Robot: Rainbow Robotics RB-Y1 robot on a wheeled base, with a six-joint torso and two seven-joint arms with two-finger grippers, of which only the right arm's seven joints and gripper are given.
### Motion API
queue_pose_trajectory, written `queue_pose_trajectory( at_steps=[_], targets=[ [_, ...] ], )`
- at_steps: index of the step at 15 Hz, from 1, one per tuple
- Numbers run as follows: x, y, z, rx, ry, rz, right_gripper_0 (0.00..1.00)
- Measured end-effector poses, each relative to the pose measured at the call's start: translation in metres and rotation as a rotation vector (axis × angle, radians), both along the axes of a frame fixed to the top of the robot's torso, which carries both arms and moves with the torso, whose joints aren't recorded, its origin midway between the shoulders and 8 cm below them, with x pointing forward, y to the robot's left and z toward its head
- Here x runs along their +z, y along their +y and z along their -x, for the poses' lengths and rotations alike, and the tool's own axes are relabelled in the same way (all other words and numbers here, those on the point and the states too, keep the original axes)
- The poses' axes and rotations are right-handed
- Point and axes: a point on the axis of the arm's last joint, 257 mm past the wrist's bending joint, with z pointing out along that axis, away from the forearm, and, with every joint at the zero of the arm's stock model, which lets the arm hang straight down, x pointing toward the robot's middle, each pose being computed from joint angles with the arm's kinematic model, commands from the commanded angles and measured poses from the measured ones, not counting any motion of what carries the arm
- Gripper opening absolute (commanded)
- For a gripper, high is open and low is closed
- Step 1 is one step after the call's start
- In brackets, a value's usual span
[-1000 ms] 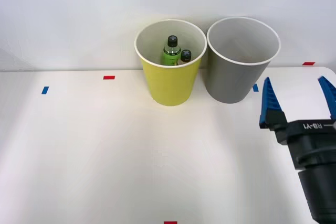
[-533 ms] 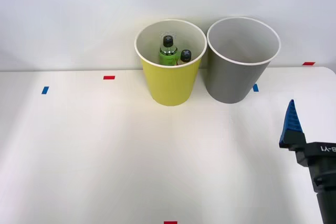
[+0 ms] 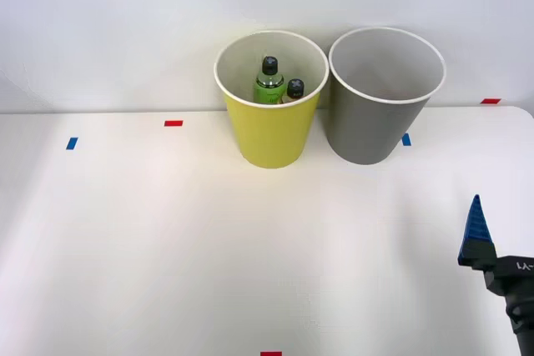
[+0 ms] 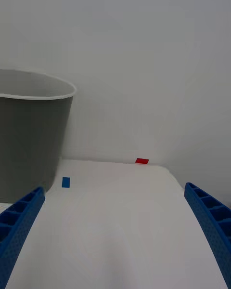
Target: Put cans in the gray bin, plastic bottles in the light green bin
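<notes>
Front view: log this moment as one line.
right gripper: open, empty | two black-capped plastic bottles: in yellow-green round bin | matte gray round bin: beside it

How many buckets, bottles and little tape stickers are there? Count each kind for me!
Buckets: 2, the light green bin and the gray bin.
Bottles: 2, the plastic bottles, both standing inside the light green bin.
Red tape marks: 3.
Blue tape marks: 2.
Total: 9 things.
</notes>
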Motion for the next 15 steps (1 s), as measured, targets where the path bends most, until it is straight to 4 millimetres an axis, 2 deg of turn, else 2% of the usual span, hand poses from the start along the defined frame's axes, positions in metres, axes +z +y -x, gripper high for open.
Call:
queue_pose_trajectory(
  at_steps=[3, 8, 11, 15],
  targets=[
    [-0.008, -0.008, -0.002, -0.013, 0.019, 0.045, 1.0],
    [-0.013, -0.015, -0.013, -0.042, 0.04, 0.234, 1.0],
    [-0.017, -0.011, -0.011, -0.033, 0.034, 0.199, 1.0],
    [-0.027, 0.004, -0.006, 0.022, 0.031, 0.085, 1.0]
  ],
)
